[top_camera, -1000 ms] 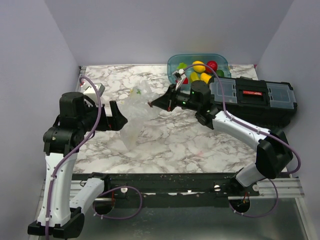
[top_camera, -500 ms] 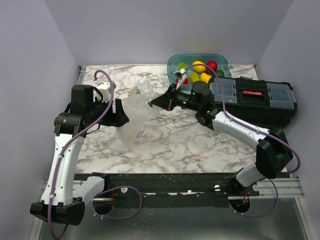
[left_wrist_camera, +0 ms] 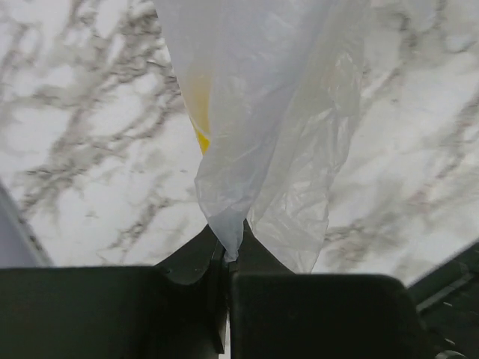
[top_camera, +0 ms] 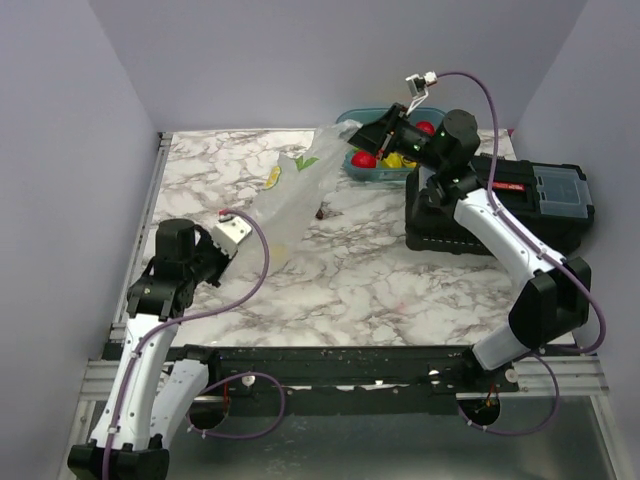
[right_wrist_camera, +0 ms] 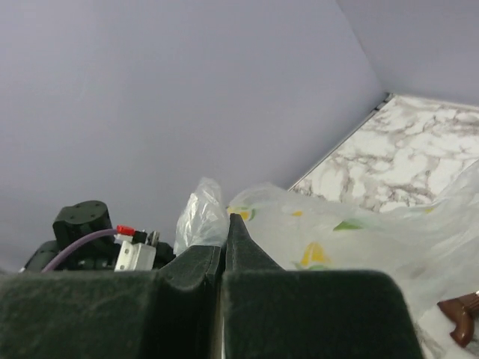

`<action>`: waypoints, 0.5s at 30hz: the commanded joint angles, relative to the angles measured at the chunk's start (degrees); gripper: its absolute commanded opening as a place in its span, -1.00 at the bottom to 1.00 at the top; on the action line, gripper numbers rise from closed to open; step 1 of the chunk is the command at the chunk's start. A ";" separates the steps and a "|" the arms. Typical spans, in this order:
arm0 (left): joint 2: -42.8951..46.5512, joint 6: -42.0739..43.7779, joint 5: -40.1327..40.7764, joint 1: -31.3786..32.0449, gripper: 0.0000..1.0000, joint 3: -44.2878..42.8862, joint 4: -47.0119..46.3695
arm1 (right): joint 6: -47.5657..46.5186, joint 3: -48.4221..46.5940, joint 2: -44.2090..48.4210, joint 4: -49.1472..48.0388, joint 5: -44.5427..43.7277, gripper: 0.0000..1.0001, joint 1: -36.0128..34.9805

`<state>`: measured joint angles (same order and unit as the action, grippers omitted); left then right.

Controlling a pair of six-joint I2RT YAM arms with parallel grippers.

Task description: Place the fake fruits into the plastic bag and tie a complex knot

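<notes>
The plastic bag [top_camera: 295, 195] is clear film with yellow and green prints, stretched slanting between both grippers above the marble table. My left gripper [top_camera: 243, 243] is shut on its lower near end; in the left wrist view the film [left_wrist_camera: 262, 112] runs into the closed left gripper [left_wrist_camera: 227, 250]. My right gripper [top_camera: 355, 140] is raised at the back and shut on the bag's upper end, where a bunch of film [right_wrist_camera: 200, 217] pokes out beside the closed right gripper [right_wrist_camera: 224, 228]. Red fake fruits [top_camera: 364, 160] lie in a teal tub behind it. No knot shows.
The teal tub [top_camera: 385, 175] stands at the back, partly hidden by the right arm. A black toolbox [top_camera: 500, 195] lies at the right under that arm. A small brown object [top_camera: 320, 212] rests on the marble below the bag. Grey walls close off three sides.
The left gripper was open beside the bag; it shut on the film and pulled back toward the near left. The right gripper lifted up and toward the back right, stretching the bag.
</notes>
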<state>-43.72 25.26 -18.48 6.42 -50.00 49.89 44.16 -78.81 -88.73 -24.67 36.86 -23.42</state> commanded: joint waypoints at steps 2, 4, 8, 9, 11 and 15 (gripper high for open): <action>5.01 15.54 16.16 -1.74 -1.00 11.69 -10.34 | 5.44 -0.99 1.40 -4.52 3.83 -0.99 3.67; 4.94 15.30 16.19 -2.00 -1.00 11.59 -11.28 | 5.84 1.64 2.46 -4.67 6.37 -0.99 3.66; 5.90 16.34 9.62 -2.54 -1.00 7.97 -7.36 | 2.77 10.06 6.00 0.44 12.50 -0.99 3.45; 7.08 17.63 8.13 -2.59 -1.00 7.81 -6.54 | 0.38 13.29 8.13 3.11 13.51 -0.99 3.26; 8.49 22.50 5.58 -2.58 -1.00 8.06 -3.42 | -10.16 19.19 12.64 10.34 14.52 -0.99 2.80; 7.94 28.59 1.03 -2.64 -1.00 7.41 5.48 | -32.71 29.40 21.20 27.99 10.66 -0.99 2.11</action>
<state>-35.92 44.99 -12.53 4.21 -41.25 43.29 34.52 -56.40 -75.00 -13.74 47.77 -20.99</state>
